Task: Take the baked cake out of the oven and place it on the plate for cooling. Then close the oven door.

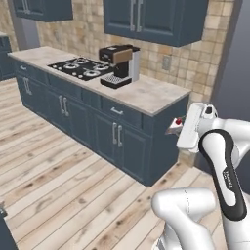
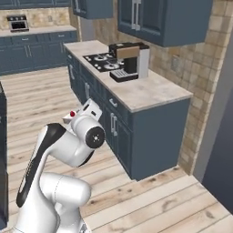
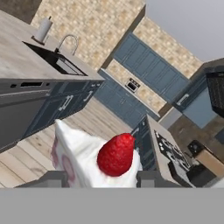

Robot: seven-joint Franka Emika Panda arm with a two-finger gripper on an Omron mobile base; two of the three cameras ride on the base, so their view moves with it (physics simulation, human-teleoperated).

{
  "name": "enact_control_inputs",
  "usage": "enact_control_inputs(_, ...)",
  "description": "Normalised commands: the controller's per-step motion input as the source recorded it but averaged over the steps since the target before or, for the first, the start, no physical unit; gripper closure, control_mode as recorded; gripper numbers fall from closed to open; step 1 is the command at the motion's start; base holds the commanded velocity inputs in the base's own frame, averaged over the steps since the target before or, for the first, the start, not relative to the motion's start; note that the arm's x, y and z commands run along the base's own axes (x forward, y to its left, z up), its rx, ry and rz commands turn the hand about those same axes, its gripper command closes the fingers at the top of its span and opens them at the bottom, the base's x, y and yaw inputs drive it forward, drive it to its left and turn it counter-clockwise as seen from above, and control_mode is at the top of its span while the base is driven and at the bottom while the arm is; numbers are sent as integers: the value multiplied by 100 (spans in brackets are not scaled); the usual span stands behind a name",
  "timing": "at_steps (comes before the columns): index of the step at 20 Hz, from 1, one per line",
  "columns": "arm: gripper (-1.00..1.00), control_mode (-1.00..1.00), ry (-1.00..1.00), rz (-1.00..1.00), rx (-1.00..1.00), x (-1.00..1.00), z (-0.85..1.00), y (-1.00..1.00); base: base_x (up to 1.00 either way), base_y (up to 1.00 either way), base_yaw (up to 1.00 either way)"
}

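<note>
base views: behind arm, both facing coffee machine counter | hand view: close on cake, seemingly tilted

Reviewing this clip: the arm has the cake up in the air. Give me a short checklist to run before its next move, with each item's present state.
1. Cake sits between the fingers: ok, one finger on each side of it in the hand view.
2. Cake is clear of the cabinets: ok, held in the air beside the counter end.
3. Strawberry on top of the cake: ok.
4. Plate located for set-down: cannot tell.
5. Oven door state: cannot tell.
6. Path clear of the coffee machine: ok, it stands well back on the counter.
</note>
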Motion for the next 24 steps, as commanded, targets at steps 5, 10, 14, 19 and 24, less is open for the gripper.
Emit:
enact_control_inputs(5,100,100,0,0,0,0,0,0,0,45,25)
enact_control_inputs(10,100,100,0,0,0,0,0,0,0,60,22)
enact_control_inputs(14,100,100,0,0,0,0,0,0,0,73,19)
enact_control_inputs(19,100,100,0,0,0,0,0,0,0,77,19)
enact_control_inputs(24,100,100,0,0,0,0,0,0,0,78,20)
